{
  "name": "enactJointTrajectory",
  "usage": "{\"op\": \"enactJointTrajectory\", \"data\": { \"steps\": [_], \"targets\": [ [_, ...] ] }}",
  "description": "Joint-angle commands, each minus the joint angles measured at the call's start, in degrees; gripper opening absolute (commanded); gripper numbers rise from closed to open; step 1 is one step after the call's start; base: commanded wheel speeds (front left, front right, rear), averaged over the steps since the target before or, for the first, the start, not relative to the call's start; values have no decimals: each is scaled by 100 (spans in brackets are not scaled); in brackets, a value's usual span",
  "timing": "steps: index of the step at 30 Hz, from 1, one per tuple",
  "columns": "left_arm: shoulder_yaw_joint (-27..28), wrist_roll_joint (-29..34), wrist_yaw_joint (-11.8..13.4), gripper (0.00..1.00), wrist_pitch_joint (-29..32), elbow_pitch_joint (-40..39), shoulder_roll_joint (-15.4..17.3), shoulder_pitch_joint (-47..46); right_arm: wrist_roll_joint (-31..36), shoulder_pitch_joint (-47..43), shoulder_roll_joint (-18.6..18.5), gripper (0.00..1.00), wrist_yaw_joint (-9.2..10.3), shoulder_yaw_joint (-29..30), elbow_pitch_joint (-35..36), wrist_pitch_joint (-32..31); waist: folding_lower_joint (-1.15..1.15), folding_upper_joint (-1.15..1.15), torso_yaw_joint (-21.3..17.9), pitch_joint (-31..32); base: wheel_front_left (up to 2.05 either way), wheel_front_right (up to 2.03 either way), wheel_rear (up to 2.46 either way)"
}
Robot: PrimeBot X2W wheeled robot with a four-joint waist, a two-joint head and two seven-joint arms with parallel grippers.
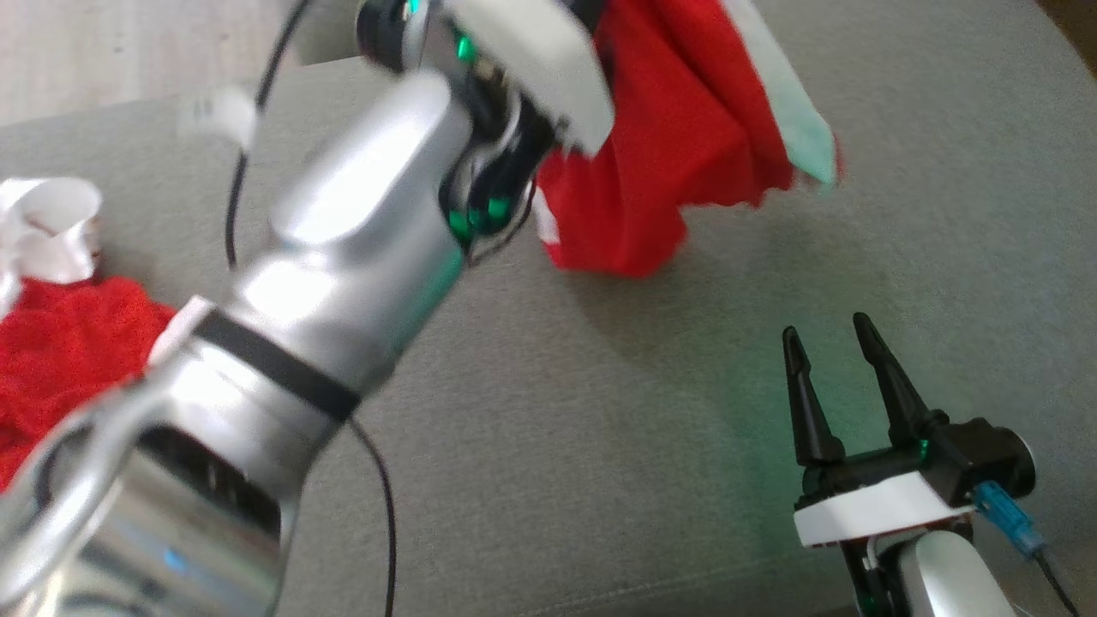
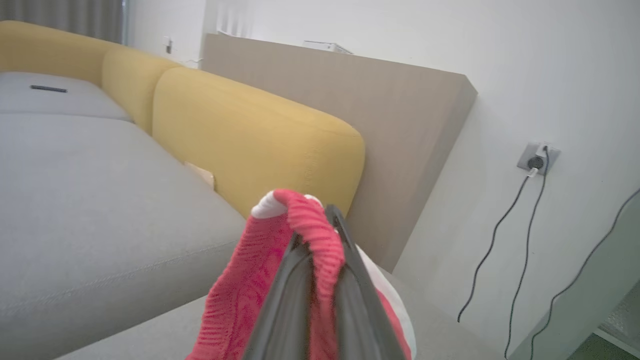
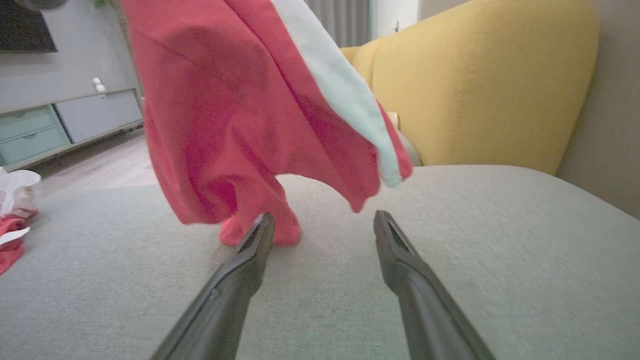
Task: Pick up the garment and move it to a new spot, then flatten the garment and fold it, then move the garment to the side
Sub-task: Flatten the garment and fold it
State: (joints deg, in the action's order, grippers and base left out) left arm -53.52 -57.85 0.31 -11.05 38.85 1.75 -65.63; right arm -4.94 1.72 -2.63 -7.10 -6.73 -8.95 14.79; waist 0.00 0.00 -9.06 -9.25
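The garment point(image 1: 677, 154) is red with a pale stripe along one edge and hangs bunched over the grey sofa seat point(image 1: 600, 446). In the left wrist view my left gripper point(image 2: 317, 231) is shut on a ribbed red edge of the garment point(image 2: 260, 280). In the head view the silver left arm point(image 1: 343, 257) reaches up to the garment's top. My right gripper point(image 1: 836, 338) stands open low at the right, short of the cloth. In the right wrist view the right gripper point(image 3: 324, 219) points at the garment point(image 3: 235, 125), whose lowest fold reaches down to the cushion.
A second red and white cloth point(image 1: 60, 360) lies at the seat's left edge. Yellow back cushions point(image 2: 260, 145) and a wooden panel point(image 2: 390, 130) border the seat. Cables hang from a wall socket point(image 2: 536, 159). A low cabinet point(image 3: 65, 120) stands across the floor.
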Motion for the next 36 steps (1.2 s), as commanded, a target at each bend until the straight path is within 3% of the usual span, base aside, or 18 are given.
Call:
{"op": "enactJointTrajectory", "data": {
  "steps": [1,5,8,13,14,16,20,29,36],
  "targets": [
    [102,-9,28,0,-93,-81,115,101,41,67,-25,100,-39,-112,203,21,0,0,134,19,0,0,0],
    [-6,106,89,0,-347,-67,150,1245,93,33,-25,100,-39,-40,253,21,0,0,361,-41,0,0,0],
    [331,90,-134,0,-388,-344,150,2201,128,20,-25,100,-39,33,280,21,0,0,506,-85,0,0,0],
    [967,675,-429,3,-393,-898,136,3660,225,20,-25,100,-39,117,295,21,0,0,757,-184,0,0,0],
    [981,686,-502,23,-393,-925,132,3897,229,23,-25,100,-39,135,298,21,0,0,796,-199,0,0,0],
    [986,721,-595,97,-394,-954,127,4235,235,35,-25,100,-39,144,297,21,0,0,845,-218,0,0,0],
    [964,705,-684,100,-394,-964,162,4562,229,45,-25,100,-39,160,303,21,0,0,928,-244,0,0,0],
    [1018,357,-769,100,-136,-1251,844,4407,204,24,-25,100,-39,83,254,21,0,0,947,-211,0,0,0],
    [507,16,-778,100,485,-1589,1191,3999,239,20,-25,100,-39,43,253,21,0,0,838,-214,0,0,0]
  ]
}}
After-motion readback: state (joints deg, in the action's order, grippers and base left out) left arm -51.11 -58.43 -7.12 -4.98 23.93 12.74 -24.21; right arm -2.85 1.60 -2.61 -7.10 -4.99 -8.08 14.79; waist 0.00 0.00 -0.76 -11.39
